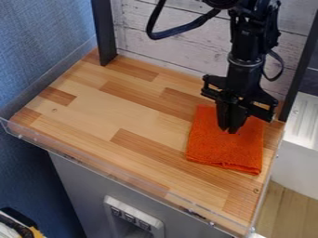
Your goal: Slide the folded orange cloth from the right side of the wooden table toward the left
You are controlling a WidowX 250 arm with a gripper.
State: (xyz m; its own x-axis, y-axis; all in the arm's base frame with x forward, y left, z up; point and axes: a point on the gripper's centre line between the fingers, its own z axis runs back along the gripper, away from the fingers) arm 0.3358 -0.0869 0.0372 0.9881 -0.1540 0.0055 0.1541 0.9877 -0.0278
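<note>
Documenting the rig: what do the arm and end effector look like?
Arm: black, jointed, greyish round collar low down. Thick black cable loops at picture left, thinner black cable at picture right. End effector: black, wide angular crosspiece.

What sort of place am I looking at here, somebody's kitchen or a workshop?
Probably a robotics lab or workshop: a black robot arm hangs over a wooden top with a low clear edge, its end effector at an orange cloth.
</note>
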